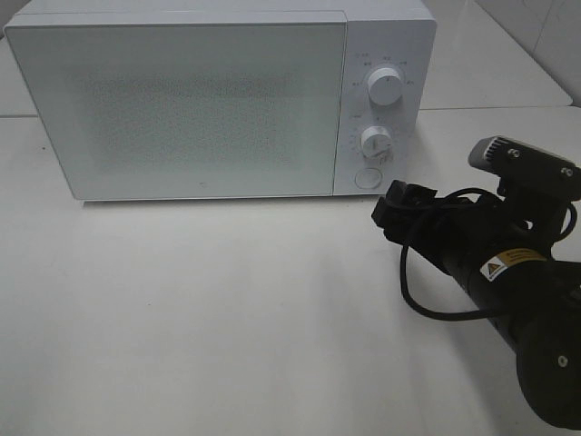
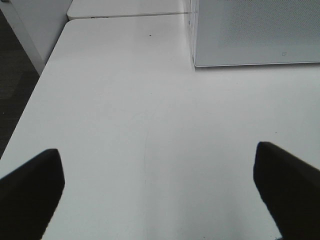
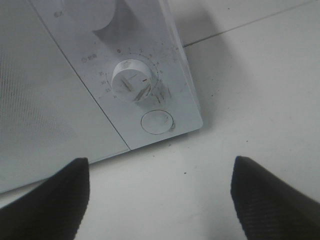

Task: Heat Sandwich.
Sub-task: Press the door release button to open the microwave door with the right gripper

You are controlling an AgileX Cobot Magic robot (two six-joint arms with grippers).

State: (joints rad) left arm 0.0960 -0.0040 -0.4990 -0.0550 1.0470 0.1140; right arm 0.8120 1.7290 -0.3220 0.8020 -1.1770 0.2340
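Risk here is the right gripper (image 3: 160,200), jaws wide and empty near the round button (image 3: 157,121) of the microwave (image 1: 399,45), not yet grazing the timer dial (image 3: 131,82) just above it, while the left gripper (image 2: 157,192) hangs wide and empty over the surface (image 1: 227,300) and the sandwich is nowhere in view, door (image 1: 182,109) shut

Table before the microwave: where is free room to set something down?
The table is bare all along the microwave door's front. Crowded only at right, where the right gripper and its arm sit before the round button.
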